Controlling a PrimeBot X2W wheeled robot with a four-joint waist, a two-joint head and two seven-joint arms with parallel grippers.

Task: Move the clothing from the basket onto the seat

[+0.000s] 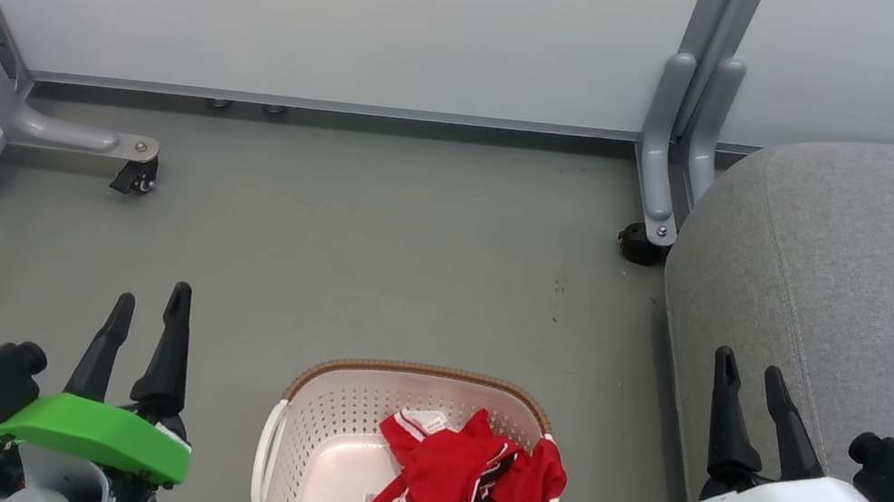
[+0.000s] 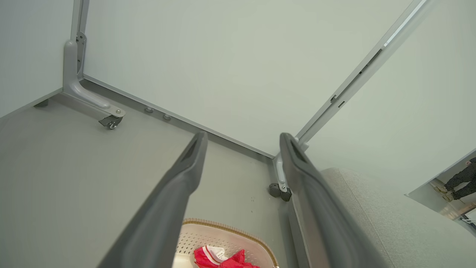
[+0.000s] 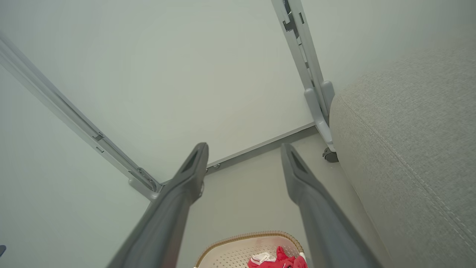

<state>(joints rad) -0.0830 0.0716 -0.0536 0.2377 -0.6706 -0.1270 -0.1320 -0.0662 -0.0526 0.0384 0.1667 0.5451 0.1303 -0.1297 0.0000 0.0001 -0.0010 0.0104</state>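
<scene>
Red clothing (image 1: 459, 497) with white trim lies bunched in the right half of the cream basket (image 1: 302, 446), which stands on the floor at the bottom centre of the head view. The grey seat (image 1: 880, 300) fills the right side. My left gripper (image 1: 150, 305) hangs open to the left of the basket, holding nothing. My right gripper (image 1: 751, 371) stands open over the seat's front edge, right of the basket. In the left wrist view the left gripper (image 2: 243, 139) frames the basket (image 2: 230, 234) and clothing (image 2: 219, 258). The right gripper (image 3: 243, 149) is to the right of the basket (image 3: 238, 247) and clothing (image 3: 282, 260).
White partition panels stand behind and to the left, on grey legs with castors (image 1: 136, 178) (image 1: 641, 244). Grey floor (image 1: 372, 256) stretches between the basket and the panels. In the left wrist view, a person's legs (image 2: 461, 178) show far off at the right edge.
</scene>
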